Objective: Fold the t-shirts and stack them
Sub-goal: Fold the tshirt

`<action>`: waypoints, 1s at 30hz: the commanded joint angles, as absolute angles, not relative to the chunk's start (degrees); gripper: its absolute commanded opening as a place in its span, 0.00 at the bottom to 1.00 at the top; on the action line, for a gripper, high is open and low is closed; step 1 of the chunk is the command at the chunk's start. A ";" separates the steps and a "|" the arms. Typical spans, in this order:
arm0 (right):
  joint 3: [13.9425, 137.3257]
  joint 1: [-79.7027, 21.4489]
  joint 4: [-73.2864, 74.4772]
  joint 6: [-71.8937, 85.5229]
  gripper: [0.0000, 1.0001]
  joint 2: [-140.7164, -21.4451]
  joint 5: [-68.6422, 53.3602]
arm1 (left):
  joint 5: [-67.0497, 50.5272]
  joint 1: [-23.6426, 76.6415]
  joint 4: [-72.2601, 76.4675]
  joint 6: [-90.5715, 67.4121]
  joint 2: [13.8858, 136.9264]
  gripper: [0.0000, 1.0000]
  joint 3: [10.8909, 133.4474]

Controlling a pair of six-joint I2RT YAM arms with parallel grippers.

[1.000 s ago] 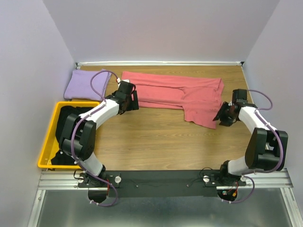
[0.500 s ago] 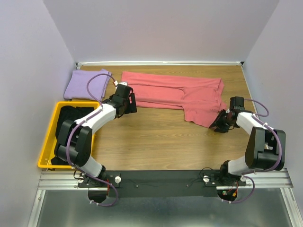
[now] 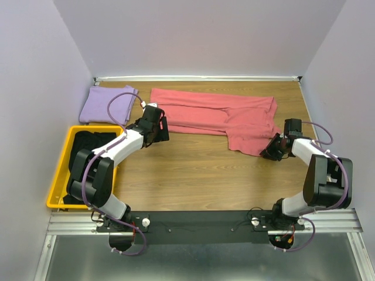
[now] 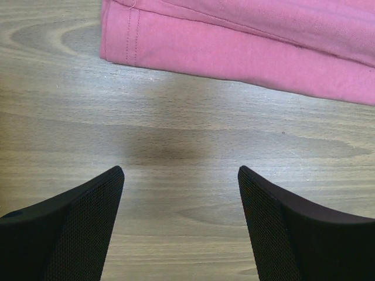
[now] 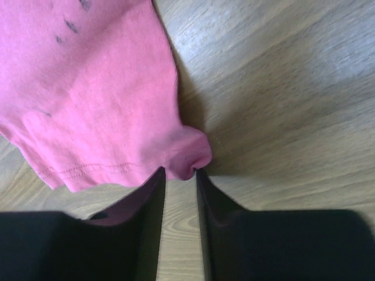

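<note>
The salmon-pink t-shirt lies partly folded across the back of the table, with one flap reaching toward the front right. My right gripper is at that flap's near right corner; in the right wrist view it is pinched on the shirt's corner. My left gripper is open and empty, just in front of the shirt's left end; in the left wrist view it hovers over bare wood, with the shirt's hem ahead. The lavender-purple t-shirt lies folded at the back left. Black t-shirts lie in the bin.
A yellow plastic bin stands at the left edge of the table. Walls close the table in at the back and on both sides. Bare wood lies between the pink shirt and the arm bases.
My right gripper has moved in to the pink shirt's near right corner and closed on it. My left gripper has shifted slightly and stays open by the shirt's left end.
</note>
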State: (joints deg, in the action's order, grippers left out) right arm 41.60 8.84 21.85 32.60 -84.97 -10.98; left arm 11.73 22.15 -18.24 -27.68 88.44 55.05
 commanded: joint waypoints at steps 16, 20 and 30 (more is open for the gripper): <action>52.26 7.03 17.84 36.21 0.01 -91.31 -11.77 | 11.51 22.32 -17.05 -27.33 88.86 0.86 55.55; 61.05 6.24 16.79 37.00 0.00 -96.83 -12.83 | 11.60 22.32 -17.05 -27.42 89.38 0.86 55.81; 86.88 5.71 15.21 37.53 0.01 -114.07 -13.71 | 12.22 22.24 -17.22 -28.04 89.65 0.86 55.55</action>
State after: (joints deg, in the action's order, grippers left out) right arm 77.97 6.04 16.27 36.67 -108.95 -12.97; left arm 11.68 22.15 -17.96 -27.64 89.30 55.05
